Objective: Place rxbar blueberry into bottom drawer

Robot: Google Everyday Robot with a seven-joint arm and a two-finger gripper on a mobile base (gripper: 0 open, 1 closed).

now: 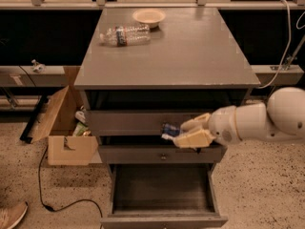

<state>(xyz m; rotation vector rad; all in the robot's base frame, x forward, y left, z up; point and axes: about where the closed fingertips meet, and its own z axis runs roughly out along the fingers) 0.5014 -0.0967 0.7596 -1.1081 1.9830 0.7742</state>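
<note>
My gripper (183,131) is in front of the cabinet at the height of the top drawer, reaching in from the right on a white arm. Its pale fingers (193,138) are shut on the rxbar blueberry (170,130), a small dark navy bar whose left end sticks out of the fingers. The bottom drawer (162,187) stands pulled open below, its inside bare and dark. The bar is held well above the drawer's opening, roughly over its middle.
A clear plastic water bottle (125,34) lies on the cabinet top (190,51) at the back left, next to a small pale bowl (148,16). An open cardboard box (64,128) stands on the floor to the left, with a black cable (62,204). A shoe (12,214) shows bottom left.
</note>
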